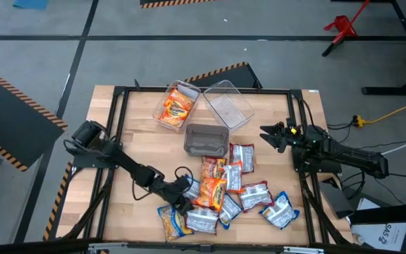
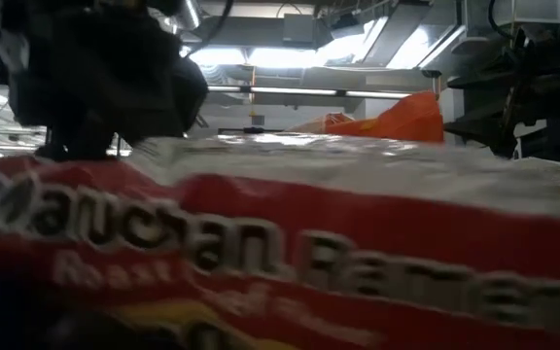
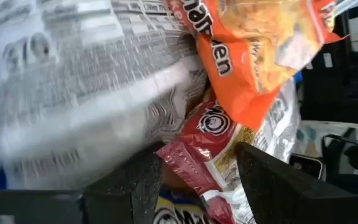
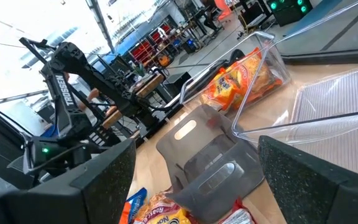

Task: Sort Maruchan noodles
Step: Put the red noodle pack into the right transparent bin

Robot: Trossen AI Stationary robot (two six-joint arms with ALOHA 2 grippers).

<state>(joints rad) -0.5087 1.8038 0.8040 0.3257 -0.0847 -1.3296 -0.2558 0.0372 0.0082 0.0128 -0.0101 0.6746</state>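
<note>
The Maruchan noodles lie in a loose pile (image 1: 224, 190) at the table's near middle: orange, red-and-white and blue-and-white packets that overlap one another. My left gripper (image 1: 187, 192) is down at the pile's left side, open. In the left wrist view its fingers (image 3: 135, 186) stand on either side of a red-and-white packet (image 3: 194, 146), below an orange packet (image 3: 260, 43) and a white printed one (image 3: 86, 81). My right gripper (image 1: 268, 134) waits open at the right edge, above the table. In the low view a red-and-white packet (image 2: 280, 253) fills the foreground. My left gripper comes slanting down from the table's left, one finger on each side of the red-and-white packet's corner (image 3: 173, 155). I cannot tell whether the fingers touch it. The packet lies in the pile.
Two clear bins and a grey one stand behind the pile. The far left one (image 1: 162, 113) holds orange packets. The one at the far middle (image 1: 229, 104) and the one nearest the pile (image 1: 206, 140) hold no packets. A black frame (image 1: 118, 92) rims the table.
</note>
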